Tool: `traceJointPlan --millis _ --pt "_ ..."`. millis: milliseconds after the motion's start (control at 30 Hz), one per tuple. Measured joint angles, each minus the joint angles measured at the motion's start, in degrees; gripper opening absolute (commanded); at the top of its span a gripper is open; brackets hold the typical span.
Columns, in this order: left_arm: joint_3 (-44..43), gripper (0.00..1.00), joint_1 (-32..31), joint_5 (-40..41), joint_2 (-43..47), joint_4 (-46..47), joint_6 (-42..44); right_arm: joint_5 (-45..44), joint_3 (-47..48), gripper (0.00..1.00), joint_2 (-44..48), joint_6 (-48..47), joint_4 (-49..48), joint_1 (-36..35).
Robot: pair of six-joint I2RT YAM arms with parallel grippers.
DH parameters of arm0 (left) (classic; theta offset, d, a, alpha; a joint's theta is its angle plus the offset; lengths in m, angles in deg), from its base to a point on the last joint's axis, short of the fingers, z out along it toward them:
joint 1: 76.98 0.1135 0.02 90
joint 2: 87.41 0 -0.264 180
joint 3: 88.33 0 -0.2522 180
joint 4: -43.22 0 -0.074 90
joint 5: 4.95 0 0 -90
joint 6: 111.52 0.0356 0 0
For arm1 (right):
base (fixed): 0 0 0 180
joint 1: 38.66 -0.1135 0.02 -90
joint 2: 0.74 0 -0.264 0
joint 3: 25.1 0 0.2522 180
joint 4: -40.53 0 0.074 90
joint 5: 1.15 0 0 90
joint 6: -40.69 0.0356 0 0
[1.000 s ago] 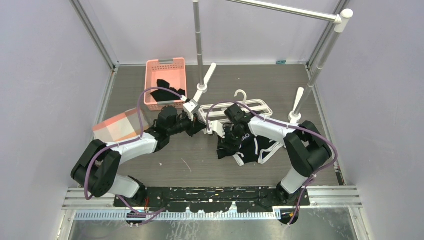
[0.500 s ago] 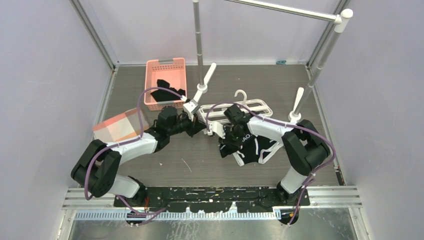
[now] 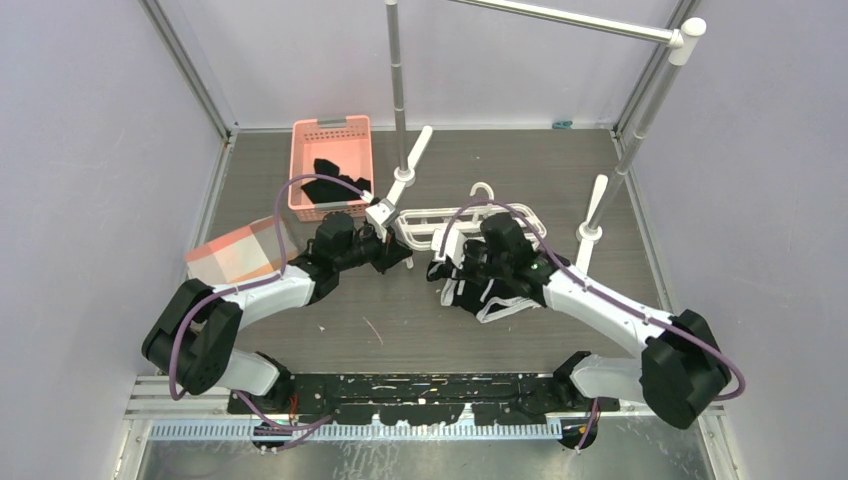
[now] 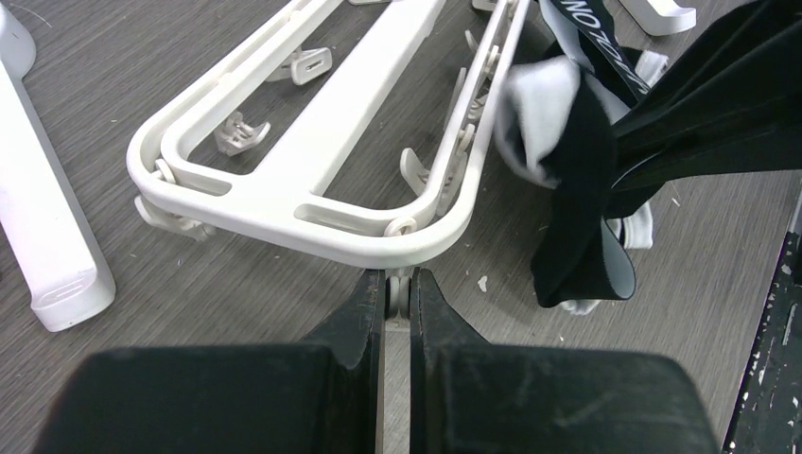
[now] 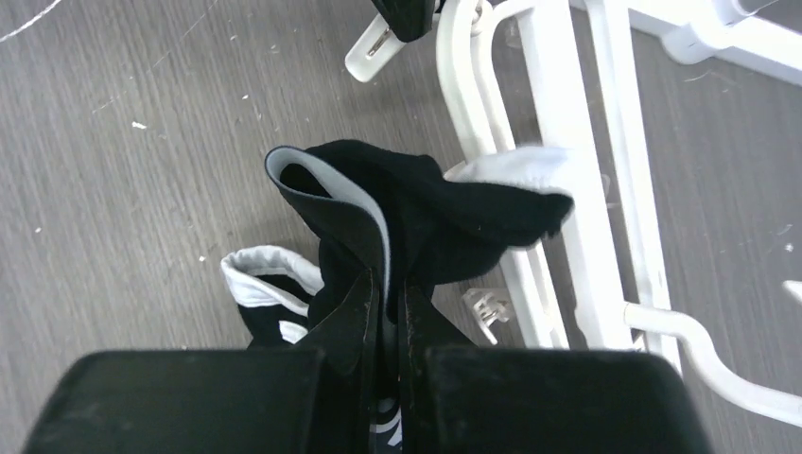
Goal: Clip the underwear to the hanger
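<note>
The white hanger (image 3: pixel 440 222) is held up off the table between the two arms. My left gripper (image 3: pixel 403 258) is at its rounded left end, shut on a small clip (image 4: pixel 398 295) under the frame (image 4: pixel 284 203). The underwear (image 3: pixel 492 296), black with white piping and lettering, lies bunched against the hanger's near rail. My right gripper (image 3: pixel 447 272) is shut on a raised fold of the underwear (image 5: pixel 416 208), jaws (image 5: pixel 388 293) pressed together on the fabric. In the left wrist view the lifted fold (image 4: pixel 577 180) hangs just right of the frame.
A pink basket (image 3: pixel 331 150) holding black garments (image 3: pixel 335 182) stands behind the left arm. The grey rail stand's posts (image 3: pixel 397 90) and white feet (image 3: pixel 595 205) flank the hanger. A translucent orange box (image 3: pixel 235 252) sits at the left. The right arm's elbow (image 3: pixel 680 360) is near the right front.
My right gripper has shut on the underwear and pulled a fold up by the hanger's near rail, its elbow swinging out to the near right. The left gripper has stayed on the clip.
</note>
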Motion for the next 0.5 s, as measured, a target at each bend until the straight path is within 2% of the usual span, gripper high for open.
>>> traceJointPlan --millis 167,233,333,400,500 --pt "0.0 0.0 0.0 0.0 0.0 0.0 0.0 -5.4 -9.0 0.16 2.1 1.4 -11.5 -4.7" --pt "0.0 0.0 0.0 0.0 0.0 0.0 0.0 -7.9 -9.6 0.2 -0.2 0.5 -11.6 -6.9" --pt "0.0 0.0 0.0 0.1 0.0 0.0 0.0 -10.6 -9.5 0.31 -4.2 -1.0 -11.3 -9.5" --pt "0.0 0.0 0.0 0.1 0.0 0.0 0.0 -11.2 -9.5 0.4 -5.6 -2.0 -10.1 -10.4" --pt "0.0 0.0 0.0 0.1 0.0 0.0 0.0 -10.8 -9.4 0.46 -5.8 -2.9 -8.1 -10.8"
